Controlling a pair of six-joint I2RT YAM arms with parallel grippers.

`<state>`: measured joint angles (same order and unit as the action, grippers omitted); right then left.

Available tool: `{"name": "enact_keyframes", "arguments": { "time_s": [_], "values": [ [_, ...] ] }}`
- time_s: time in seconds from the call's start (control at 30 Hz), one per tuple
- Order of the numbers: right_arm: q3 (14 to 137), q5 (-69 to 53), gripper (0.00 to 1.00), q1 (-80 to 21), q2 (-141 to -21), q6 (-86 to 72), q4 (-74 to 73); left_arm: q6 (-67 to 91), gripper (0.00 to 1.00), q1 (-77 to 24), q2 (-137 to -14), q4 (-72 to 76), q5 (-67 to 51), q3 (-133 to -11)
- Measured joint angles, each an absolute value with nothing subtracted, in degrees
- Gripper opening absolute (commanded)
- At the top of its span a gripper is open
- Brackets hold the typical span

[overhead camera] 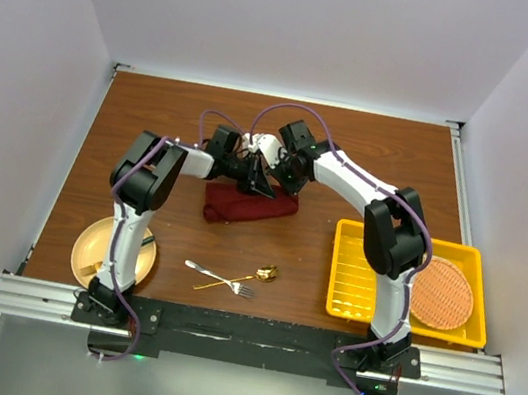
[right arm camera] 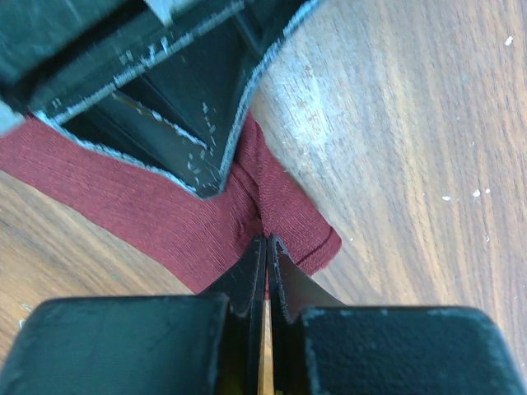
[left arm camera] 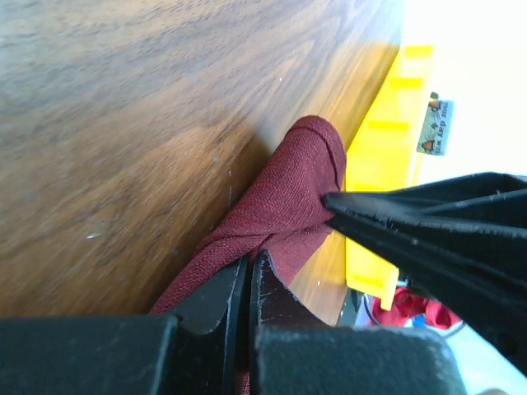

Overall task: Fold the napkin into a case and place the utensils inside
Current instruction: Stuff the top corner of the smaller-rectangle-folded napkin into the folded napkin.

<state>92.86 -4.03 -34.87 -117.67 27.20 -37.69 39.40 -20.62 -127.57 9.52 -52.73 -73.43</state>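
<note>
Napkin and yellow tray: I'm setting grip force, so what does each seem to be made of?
The napkin looks like soft woven cloth, matte maroon: a fine weave texture shows and it folds into rounded creases. The yellow tray is probably moulded plastic, smooth and slightly glossy, judging by its uniform colour and ribbed grid floor.

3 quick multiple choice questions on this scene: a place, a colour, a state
1. Where does the woven mat lie? A in the yellow tray B on the tan plate C on the floor
2. What colour is the spoon? A gold B green C black
3. The left gripper and right gripper are: A both open B both shut on the napkin C one open
Answers: 1 A, it sits inside the tray's walls; 2 A, it shines gold; 3 B, both wrist views show cloth pinched.
</note>
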Motion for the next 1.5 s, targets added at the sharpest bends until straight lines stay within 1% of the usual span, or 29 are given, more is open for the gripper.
{"name": "enact_keyframes", "arguments": {
  "time_s": [0.57,1.07,1.23,1.4,1.5],
  "values": [
    [94.8,-7.0,0.0,-34.4,-117.7,27.0,-38.8,38.7,0.0,-20.4,-127.8,7.7,-53.6,-74.8],
    [93.5,-6.4,0.0,-34.1,-117.8,28.1,-37.2,46.9,0.0,-20.6,-125.9,18.9,-54.5,-73.3],
    [93.6,-6.0,0.0,-33.8,-117.9,28.1,-36.9,45.3,0.0,-20.6,-126.4,16.6,-53.8,-74.0],
    [95.6,-5.6,0.0,-32.8,-119.7,28.1,-36.8,43.9,0.0,-20.3,-130.3,14.7,-52.7,-75.6],
    [96.9,-5.7,0.13,-31.9,-120.6,27.8,-36.8,43.6,0.0,-19.9,-130.7,14.0,-53.5,-76.4]
  ]
}}
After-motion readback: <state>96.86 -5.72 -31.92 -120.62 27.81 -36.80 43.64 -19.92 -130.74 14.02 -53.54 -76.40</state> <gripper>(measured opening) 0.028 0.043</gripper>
